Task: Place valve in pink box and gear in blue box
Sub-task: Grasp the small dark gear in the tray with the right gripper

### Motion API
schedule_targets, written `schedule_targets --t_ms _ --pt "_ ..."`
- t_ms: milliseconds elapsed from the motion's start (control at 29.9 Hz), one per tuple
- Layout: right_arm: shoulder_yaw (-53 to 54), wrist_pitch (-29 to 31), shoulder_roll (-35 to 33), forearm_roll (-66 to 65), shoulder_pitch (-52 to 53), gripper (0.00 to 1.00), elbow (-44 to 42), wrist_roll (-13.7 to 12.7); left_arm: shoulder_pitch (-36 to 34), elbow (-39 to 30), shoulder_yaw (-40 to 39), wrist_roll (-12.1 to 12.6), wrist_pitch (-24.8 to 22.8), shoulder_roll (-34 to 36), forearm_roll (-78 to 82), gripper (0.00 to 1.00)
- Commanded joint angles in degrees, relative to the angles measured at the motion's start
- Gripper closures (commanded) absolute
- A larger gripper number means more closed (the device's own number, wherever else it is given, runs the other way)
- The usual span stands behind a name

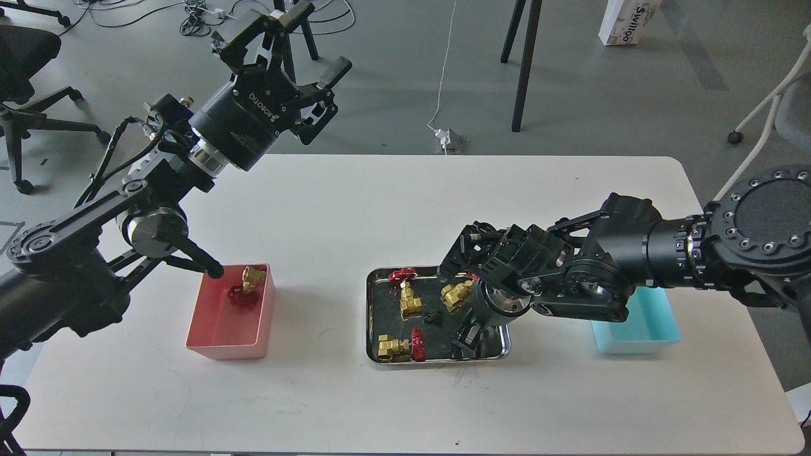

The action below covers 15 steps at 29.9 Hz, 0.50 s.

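**Operator:** White rounded-corner tabletop (380, 209) on a grey floor with cables and chair legs behind. Report container positions.

**Inspector:** Salmon-pink open plastic box (218, 339) at table left. Shiny rectangular steel tray (374, 316) at centre. Light blue open plastic box (659, 329) at right, partly hidden by the right arm.

**Operator:** Locate the parts.

**Inspector:** One brass-bodied valve with red spoked handwheel (248, 286) lies inside the pink box, near its far wall. Three more valves lie in the tray: far left (407, 297), front left (400, 346), and one (456, 295) just beside the right arm. One small black gear (432, 318) lies mid-tray.

**Operator:** Left gripper status?

**Inspector:** Left gripper (298, 47) is raised beyond the table's far left edge, fingers spread wide, holding nothing.

**Operator:** Right gripper status?

**Inspector:** Right gripper (466, 342) points down into the tray's right half. It appears dark and end-on; finger spacing and any held part cannot be determined.
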Motion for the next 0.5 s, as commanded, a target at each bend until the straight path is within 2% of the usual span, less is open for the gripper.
schedule_targets --t_ms 0,469 --pt "-0.07 -0.19 0.00 0.03 -0.62 0.42 -0.06 0.06 0.01 0.08 0.00 0.00 -0.11 -0.03 0.00 0.20" --pt "-0.07 -0.45 0.00 0.03 -0.97 0.43 -0.41 0.06 0.19 0.08 0.09 0.00 -0.19 -0.29 0.00 0.20"
